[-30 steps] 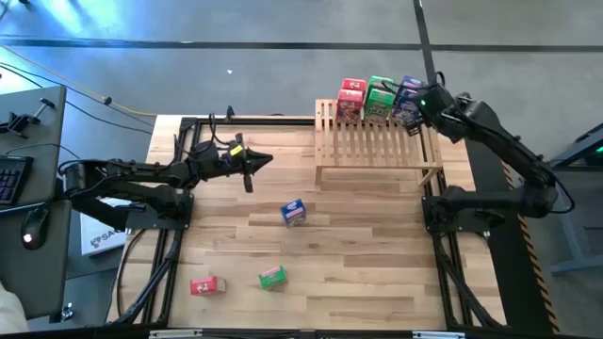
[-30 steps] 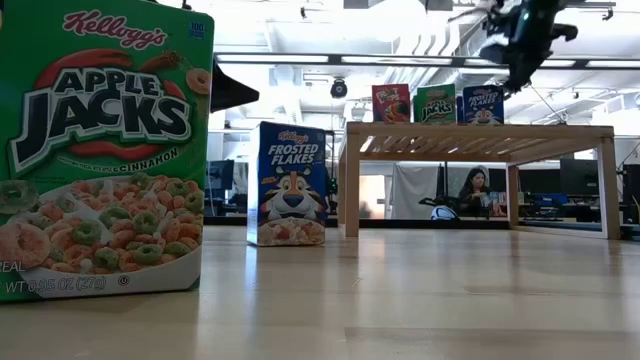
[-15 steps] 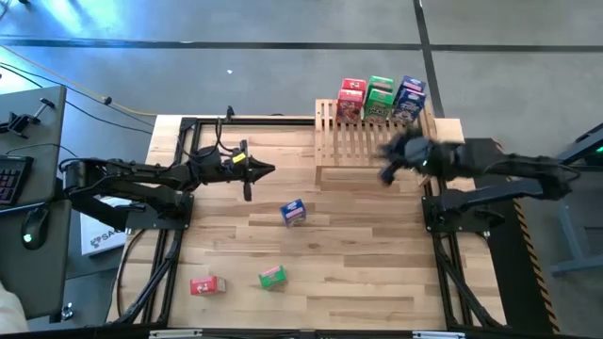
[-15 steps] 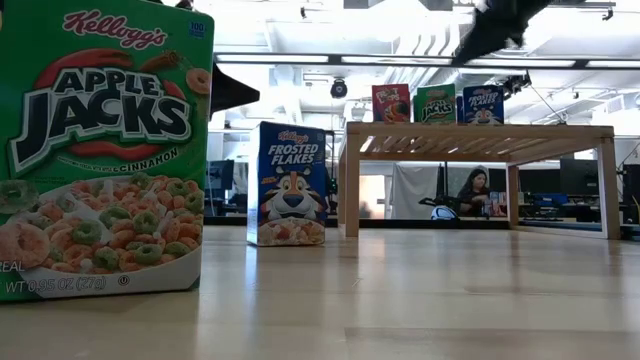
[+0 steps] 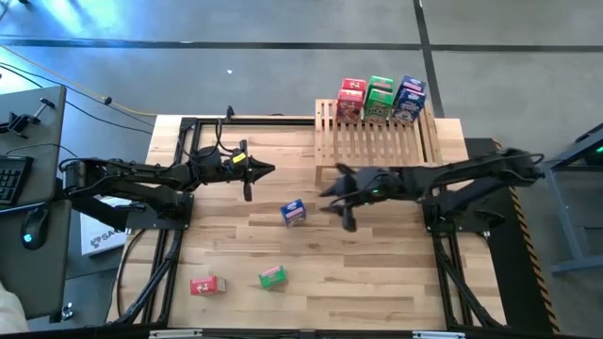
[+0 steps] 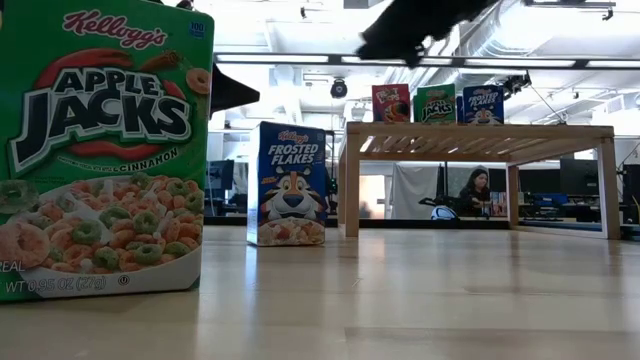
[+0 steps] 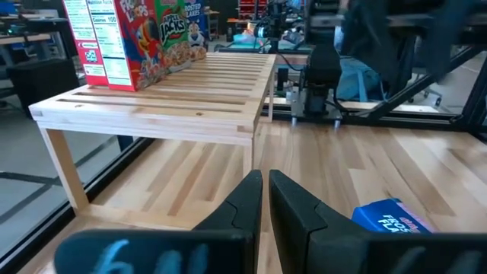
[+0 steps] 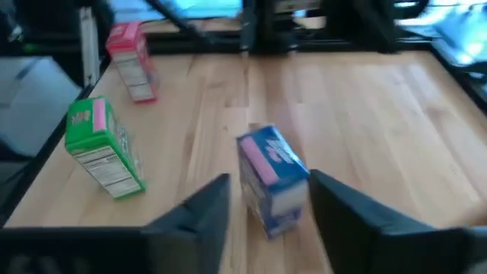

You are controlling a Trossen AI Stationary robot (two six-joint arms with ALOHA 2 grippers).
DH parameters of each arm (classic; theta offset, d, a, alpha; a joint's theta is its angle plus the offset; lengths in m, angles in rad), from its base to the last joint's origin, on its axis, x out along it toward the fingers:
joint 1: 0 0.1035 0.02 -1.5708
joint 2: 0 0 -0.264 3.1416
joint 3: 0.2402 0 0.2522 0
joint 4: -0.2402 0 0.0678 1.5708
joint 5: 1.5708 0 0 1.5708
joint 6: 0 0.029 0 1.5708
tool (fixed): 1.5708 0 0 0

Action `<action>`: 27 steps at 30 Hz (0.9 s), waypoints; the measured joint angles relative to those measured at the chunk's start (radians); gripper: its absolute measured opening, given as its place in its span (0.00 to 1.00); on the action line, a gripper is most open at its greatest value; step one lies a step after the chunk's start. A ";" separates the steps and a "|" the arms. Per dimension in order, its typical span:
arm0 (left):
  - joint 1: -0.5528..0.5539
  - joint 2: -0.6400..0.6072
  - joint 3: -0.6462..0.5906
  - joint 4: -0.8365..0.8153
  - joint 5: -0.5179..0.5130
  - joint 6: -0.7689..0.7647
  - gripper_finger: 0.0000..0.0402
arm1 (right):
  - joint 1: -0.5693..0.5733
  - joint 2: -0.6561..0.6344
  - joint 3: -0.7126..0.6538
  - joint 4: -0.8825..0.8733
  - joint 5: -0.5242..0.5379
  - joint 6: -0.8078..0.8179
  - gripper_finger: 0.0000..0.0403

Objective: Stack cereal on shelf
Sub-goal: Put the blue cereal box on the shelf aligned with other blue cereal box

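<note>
Plank tabletop [image 5: 377,273] under an open-plan room, one person seated far behind the shelf in the low view.

Landmark: the blue box [image 5: 294,213] standing alone mid-table.

Nearest the front edge, well short of the blue box, sat a red box [image 5: 207,285] and a green box [image 5: 272,277], both loose on the planks.

Right gripper [image 5: 345,211] hung just beside the blue box, on its shelf-ward side, fingers spread apart and empty — the right wrist view showed the box standing between the two fingers, a little ahead of them. Box upright, long axis vertical, so I'd judge a straight forward-and-down approach would bracket it.

Left gripper [image 5: 249,175] waited beyond the blue box on the other side, fingers pressed together with nothing between them. The right arm was clearly the nearer one.

Farthest out: the shelf [image 5: 377,151], with red, green and blue boxes stacked in a row [image 5: 381,98] along its back edge — three loose boxes were not yet on it.
</note>
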 joint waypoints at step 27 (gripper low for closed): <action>-0.006 0.000 0.000 -0.032 -0.040 0.008 0.04 | -0.050 0.595 0.530 -0.393 -0.068 -0.169 0.67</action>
